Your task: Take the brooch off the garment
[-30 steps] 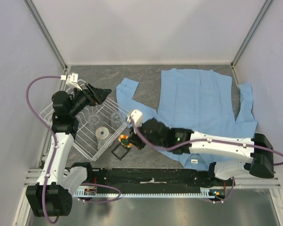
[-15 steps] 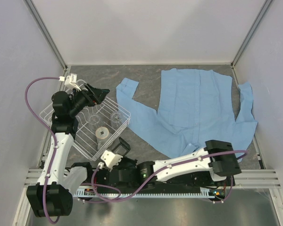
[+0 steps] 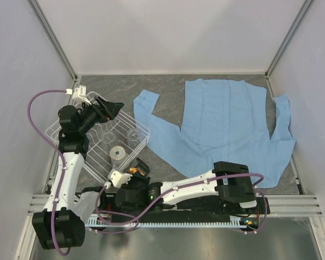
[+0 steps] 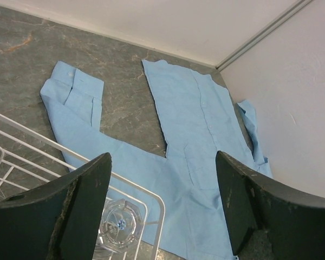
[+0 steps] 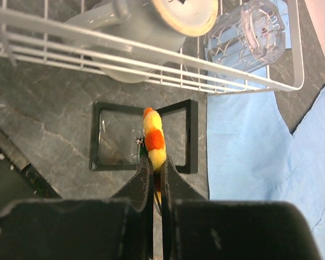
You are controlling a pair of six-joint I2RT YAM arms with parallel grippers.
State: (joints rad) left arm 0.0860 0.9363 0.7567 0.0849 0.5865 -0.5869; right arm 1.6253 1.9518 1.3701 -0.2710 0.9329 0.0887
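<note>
The right hand (image 5: 153, 160) is clenched on the small flower-shaped brooch with orange-yellow petals and a red centre (image 5: 153, 140), which stands edge-on between the two black fingertips. The brooch is off the large light blue long-sleeved shirt (image 3: 227, 124) and apart from it. In the right wrist view it sits in front of a thin black square frame (image 5: 100, 132) whose right part stands tilted up off the dark grey marbled bench (image 3: 168, 89); whether the brooch touches the frame or the bench cannot be told. The shirt lies spread flat on the bench, sleeves out to both sides, and its cloth (image 5: 249, 146) reaches close to the frame's right side. Just beyond the frame is the white wire basket (image 5: 296, 43), holding a clear faceted plastic cup (image 5: 249, 30) and a grey cylinder with a pale tan-rimmed end (image 5: 151, 16) — both inside the wire wall. In the top view the right arm is folded low along the near edge, its hand beside the basket's near corner. The left hand (image 4: 162, 216) is released, its dark fingers (image 4: 81, 206) spread wide with nothing between them — it hangs above the basket, facing the shirt (image 4: 195, 124).
</note>
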